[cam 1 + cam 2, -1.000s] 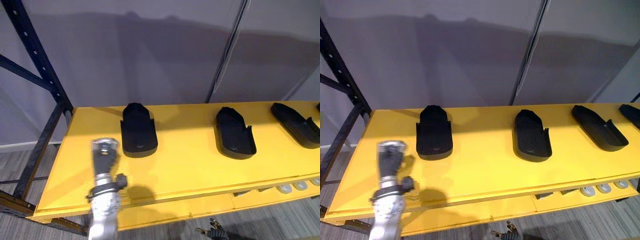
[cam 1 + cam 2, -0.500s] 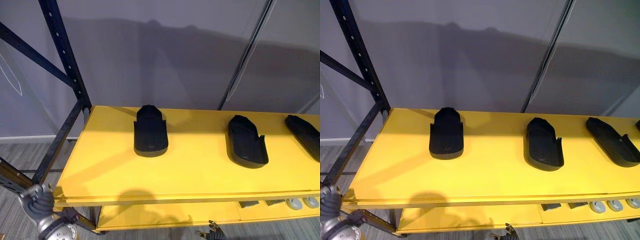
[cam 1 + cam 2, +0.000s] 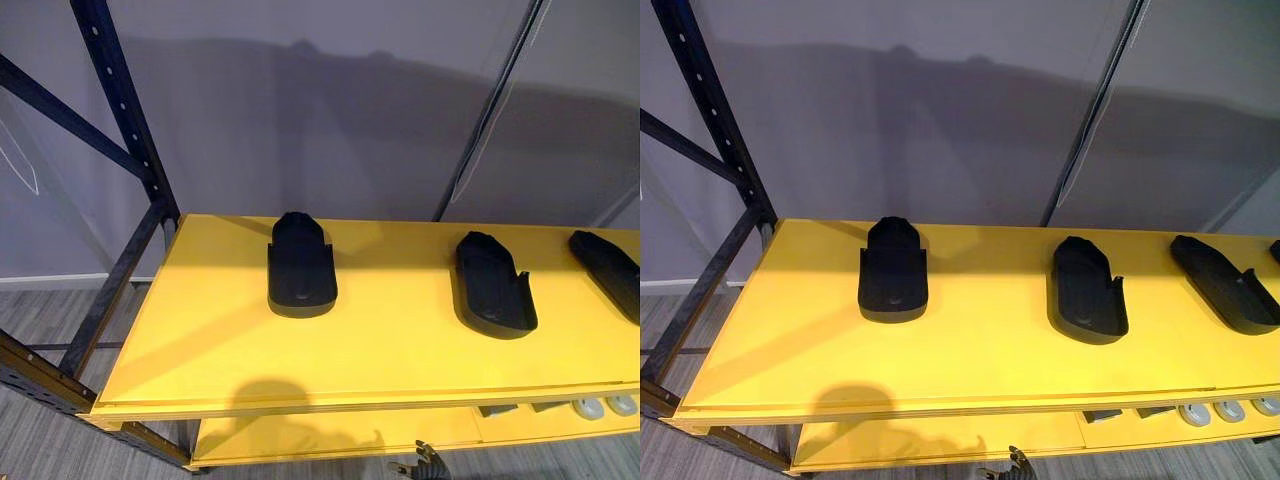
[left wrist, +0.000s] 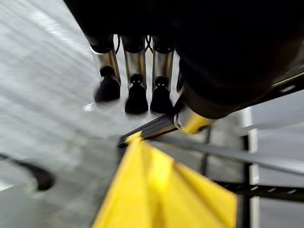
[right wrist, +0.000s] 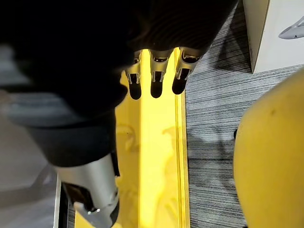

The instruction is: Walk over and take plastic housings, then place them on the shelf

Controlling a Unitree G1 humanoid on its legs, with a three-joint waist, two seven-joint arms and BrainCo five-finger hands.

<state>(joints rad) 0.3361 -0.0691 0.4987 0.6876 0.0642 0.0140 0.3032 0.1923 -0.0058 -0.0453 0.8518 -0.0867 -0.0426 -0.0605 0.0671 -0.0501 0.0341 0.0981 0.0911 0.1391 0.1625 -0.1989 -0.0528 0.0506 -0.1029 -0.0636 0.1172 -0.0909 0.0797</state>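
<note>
Four black plastic housings lie apart on the yellow top shelf (image 3: 380,360): one at the left (image 3: 300,268), one in the middle (image 3: 493,287) and two at the right edge (image 3: 607,270). In the left wrist view my left hand (image 4: 135,61) hangs with straight fingers and nothing in it, over the grey floor beside a corner of the yellow shelf (image 4: 156,190). My right hand (image 5: 156,76) also has straight fingers and holds nothing, above a yellow shelf board (image 5: 156,156).
A dark perforated rack post (image 3: 125,130) with diagonal braces stands at the shelf's left end. A grey wall backs the rack. The lower yellow shelf (image 3: 330,435) carries small pale parts (image 3: 600,405) at its right. A white box (image 5: 280,33) sits on the floor.
My left arm, raised over the shelf's front edge a second ago, has dropped down and out of the eye views. The camera has shifted; the housings lie as before.
</note>
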